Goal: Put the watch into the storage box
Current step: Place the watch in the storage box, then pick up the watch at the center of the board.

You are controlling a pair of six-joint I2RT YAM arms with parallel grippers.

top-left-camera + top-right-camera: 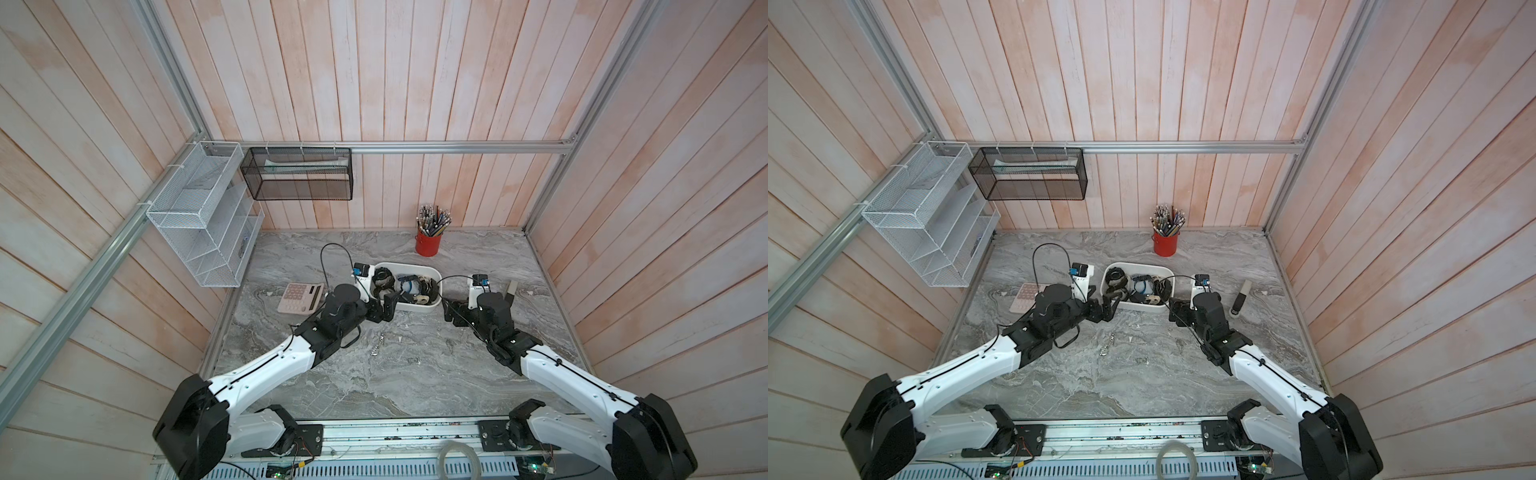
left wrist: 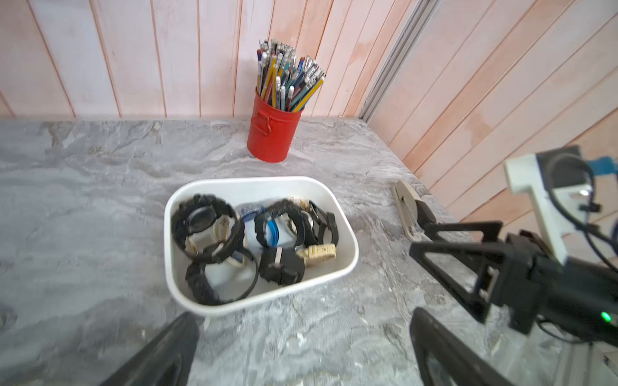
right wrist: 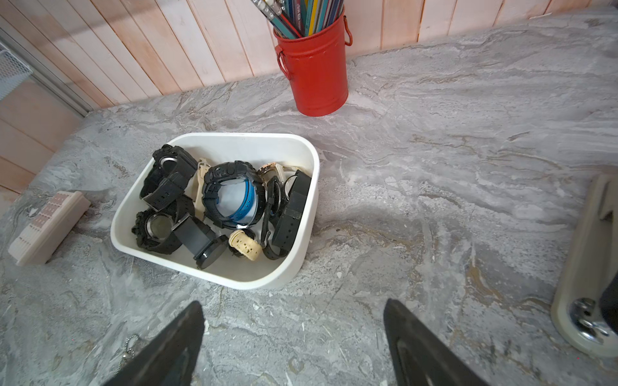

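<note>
The storage box (image 1: pixel 419 308) (image 1: pixel 1135 265) is a shallow white tub in the middle of the marble table. Several watches (image 2: pixel 207 227) (image 3: pixel 230 194) lie heaped inside it, mostly black, one with a blue strap and one beige. My left gripper (image 1: pixel 384 309) (image 1: pixel 1106 309) (image 2: pixel 302 317) hovers open at the box's near left corner, with only bare table between its fingers. At the near right corner of the box my right gripper (image 1: pixel 449 309) (image 1: pixel 1173 309) (image 3: pixel 293 304) also stands open and holds nothing.
A red pen cup (image 1: pixel 429 243) (image 2: pixel 272 133) stands behind the box. A pink calculator (image 1: pixel 300 297) (image 3: pixel 46 227) lies left of it, a beige and black stapler (image 1: pixel 510 291) (image 3: pixel 585 267) right. A small metal chain (image 1: pixel 377 345) lies nearer. Wire baskets (image 1: pixel 203 216) hang on the wall at the back left.
</note>
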